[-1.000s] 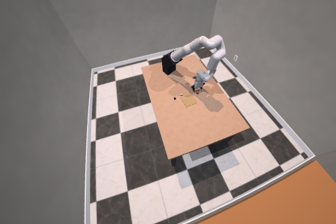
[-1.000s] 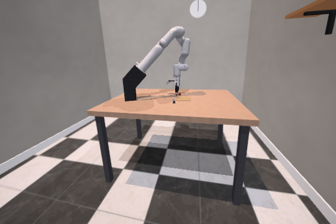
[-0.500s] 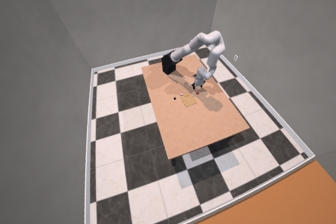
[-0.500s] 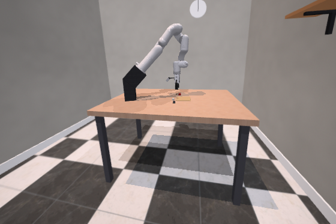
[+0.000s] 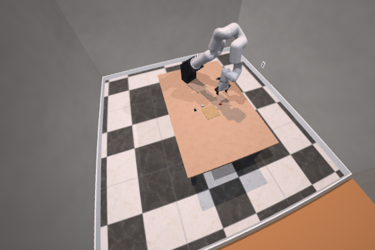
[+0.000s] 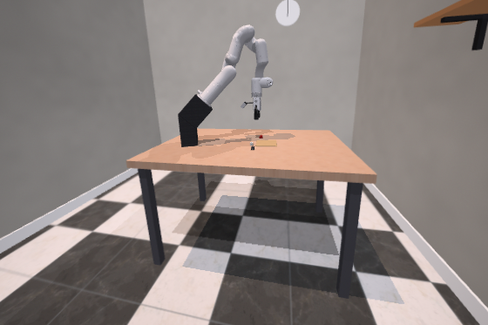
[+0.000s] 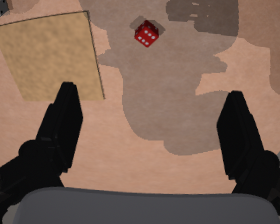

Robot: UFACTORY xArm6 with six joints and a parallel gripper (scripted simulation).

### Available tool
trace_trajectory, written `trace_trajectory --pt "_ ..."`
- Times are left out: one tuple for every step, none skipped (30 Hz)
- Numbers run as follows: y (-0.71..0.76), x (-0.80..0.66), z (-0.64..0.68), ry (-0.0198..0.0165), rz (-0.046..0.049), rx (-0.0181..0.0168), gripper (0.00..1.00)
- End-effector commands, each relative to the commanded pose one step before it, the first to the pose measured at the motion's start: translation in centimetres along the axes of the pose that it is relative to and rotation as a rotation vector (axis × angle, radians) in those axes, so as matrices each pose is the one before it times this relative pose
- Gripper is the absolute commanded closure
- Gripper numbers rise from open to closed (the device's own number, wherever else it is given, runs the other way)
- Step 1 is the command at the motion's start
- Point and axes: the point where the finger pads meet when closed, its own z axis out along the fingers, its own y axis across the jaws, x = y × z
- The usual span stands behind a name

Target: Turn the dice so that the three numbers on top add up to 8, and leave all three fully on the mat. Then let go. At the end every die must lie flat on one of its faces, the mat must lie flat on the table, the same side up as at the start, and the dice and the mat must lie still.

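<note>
A red die (image 7: 146, 33) lies flat on the table beside the tan mat (image 7: 51, 55), off it; it also shows in the top and exterior views (image 5: 220, 103) (image 6: 260, 137). A white die (image 5: 202, 105) and a black die (image 5: 195, 110) lie on the table at the other side of the mat (image 5: 211, 112), both off it. In the exterior view the white die (image 6: 252, 147) sits by the mat (image 6: 266, 144). My gripper (image 7: 152, 103) is open and empty, well above the table near the red die; it also shows in the top and exterior views (image 5: 221, 90) (image 6: 256, 113).
The arm's black base block (image 5: 188, 72) stands near the middle of the table's far short edge. A dark edge of another die (image 7: 5, 5) shows at the wrist view's upper left. A wooden shelf (image 6: 457, 10) hangs on the right wall.
</note>
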Motion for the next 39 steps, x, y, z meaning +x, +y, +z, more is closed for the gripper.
trace_trajectory --pt "0.019 -0.040 -0.134 0.00312 0.00044 -0.00615 0.00" --pt "0.000 0.000 0.000 0.00000 0.00000 0.00000 0.00" --pt "0.000 0.000 0.000 0.00000 0.00000 0.00000 0.00" --pt "0.000 0.000 0.000 0.00000 0.00000 0.00000 0.00" --pt "0.000 0.000 0.000 0.00000 0.00000 0.00000 0.00" --pt "0.000 0.000 0.000 0.00000 0.00000 0.00000 0.00" --pt "-0.015 -0.011 0.005 -0.00027 -0.00012 0.00017 0.00" --pt "-0.101 -0.074 0.033 -0.00174 -0.00077 0.00114 0.00" --pt "-0.256 -0.185 0.082 -0.00433 -0.00197 0.00284 0.00" --pt "-0.460 -0.325 0.145 -0.00761 -0.00359 0.00504 0.00" --pt "-0.698 -0.475 0.216 -0.01110 -0.00556 0.00743 0.00" --pt "-0.954 -0.614 0.286 -0.01431 -0.00782 0.00975 0.00" --pt "-1.213 -0.721 0.350 -0.01677 -0.01026 0.01170 0.00" --pt "0.000 0.000 0.000 0.00000 0.00000 0.00000 0.00" --pt "-1.459 -0.779 0.402 -0.01810 -0.01275 0.01301 0.00" --pt "0.000 0.000 0.000 0.00000 0.00000 0.00000 0.00" --pt "0.000 0.000 0.000 0.00000 0.00000 0.00000 0.00" --pt "-1.679 -0.774 0.436 -0.01805 -0.01513 0.01346 0.00" --pt "0.000 0.000 0.000 0.00000 0.00000 0.00000 0.00" --pt "0.000 0.000 0.000 0.00000 0.00000 0.00000 0.00" --pt "0.000 0.000 0.000 0.00000 0.00000 0.00000 0.00" --pt "-1.860 -0.701 0.448 -0.01652 -0.01715 0.01292 0.00" --pt "0.000 0.000 0.000 0.00000 0.00000 0.00000 0.00" --pt "0.000 0.000 0.000 0.00000 0.00000 0.00000 0.00" --pt "0.000 0.000 0.000 0.00000 0.00000 0.00000 0.00" --pt "-1.988 -0.561 0.434 -0.01360 -0.01858 0.01131 0.00" --pt "0.000 0.000 0.000 0.00000 0.00000 0.00000 0.00" --pt "0.000 0.000 0.000 0.00000 0.00000 0.00000 0.00" --pt "-2.056 -0.364 0.395 -0.00955 -0.01919 0.00871 0.00" --pt "0.000 0.000 0.000 0.00000 0.00000 0.00000 0.00" --pt "0.000 0.000 0.000 0.00000 0.00000 0.00000 0.00" --pt "0.000 0.000 0.000 0.00000 0.00000 0.00000 0.00" --pt "0.000 0.000 0.000 0.00000 0.00000 0.00000 0.00" --pt "0.000 0.000 0.000 0.00000 0.00000 0.00000 0.00" --pt "-2.059 -0.125 0.331 -0.00476 -0.01881 0.00529 0.00" --pt "0.000 0.000 0.000 0.00000 0.00000 0.00000 0.00" --pt "0.000 0.000 0.000 0.00000 0.00000 0.00000 0.00" --pt "-1.996 0.133 0.249 0.00029 -0.01742 0.00133 0.00" --pt "0.000 0.000 0.000 0.00000 0.00000 0.00000 0.00"
